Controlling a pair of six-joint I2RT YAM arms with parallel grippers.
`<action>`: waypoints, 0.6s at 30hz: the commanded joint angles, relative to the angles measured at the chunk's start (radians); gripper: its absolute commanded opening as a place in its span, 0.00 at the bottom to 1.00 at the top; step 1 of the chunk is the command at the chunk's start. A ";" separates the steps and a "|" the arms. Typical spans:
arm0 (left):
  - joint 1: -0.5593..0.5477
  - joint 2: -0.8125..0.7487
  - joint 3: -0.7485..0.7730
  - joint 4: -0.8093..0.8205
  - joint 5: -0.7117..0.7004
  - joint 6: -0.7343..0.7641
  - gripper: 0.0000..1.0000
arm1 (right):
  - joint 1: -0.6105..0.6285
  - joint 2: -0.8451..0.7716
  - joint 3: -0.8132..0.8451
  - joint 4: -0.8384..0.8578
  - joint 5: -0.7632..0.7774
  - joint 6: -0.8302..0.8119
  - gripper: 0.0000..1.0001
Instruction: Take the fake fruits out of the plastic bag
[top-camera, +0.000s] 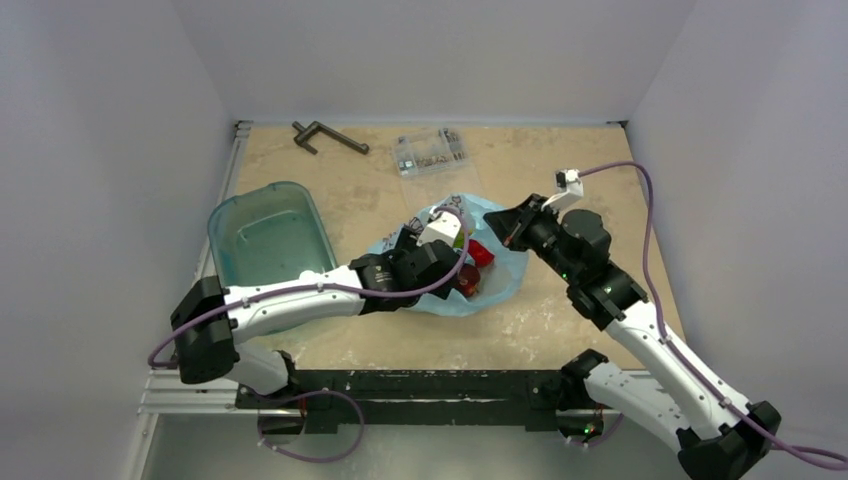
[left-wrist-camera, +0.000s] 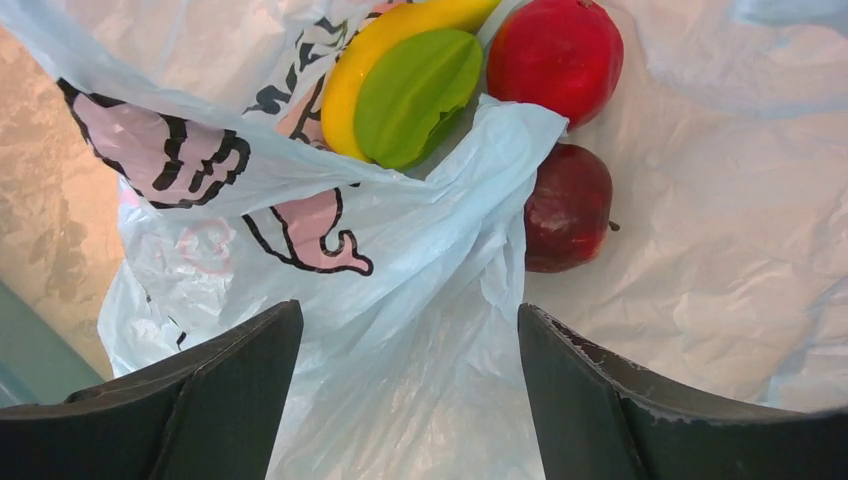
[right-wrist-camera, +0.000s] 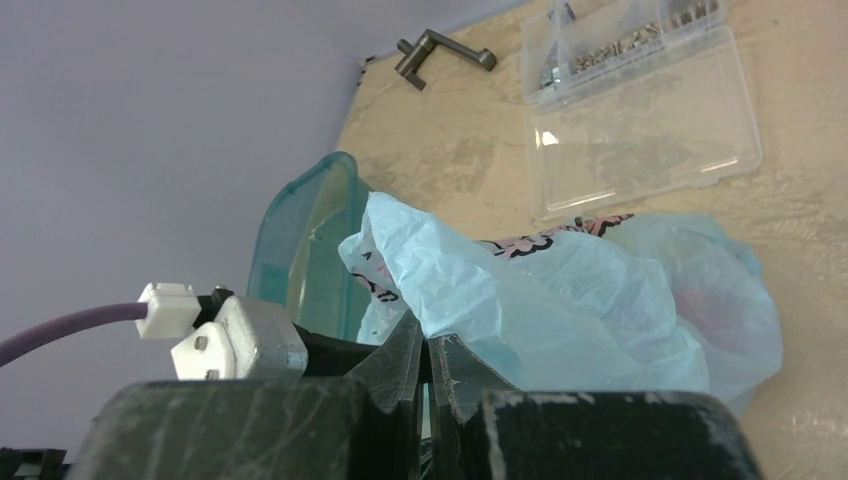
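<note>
Top view: plastic bag mid-table, left gripper over its mouth, right gripper at its right edge; left wrist: jaws parted above bag film, banana, green piece, bright red apple and dark red apple lying inside; right wrist: jaws closed, seemingly pinching the bag's edge, teal tub behind.

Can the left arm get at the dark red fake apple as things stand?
Probably not cleanly. The open left gripper faces the dark red fake apple, but a fold of the thin light-blue plastic bag lies between them.

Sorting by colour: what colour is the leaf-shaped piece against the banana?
The piece is green; clearest in the left wrist view.
</note>
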 joint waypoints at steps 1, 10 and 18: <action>0.027 0.006 -0.019 0.061 0.083 0.012 0.81 | -0.006 -0.016 0.077 -0.008 -0.043 -0.038 0.00; 0.035 0.073 0.056 0.063 0.156 -0.084 0.99 | -0.005 -0.033 0.066 -0.007 -0.094 0.005 0.00; 0.042 0.277 0.193 -0.104 -0.033 -0.183 1.00 | -0.005 -0.055 0.036 -0.020 -0.066 0.005 0.00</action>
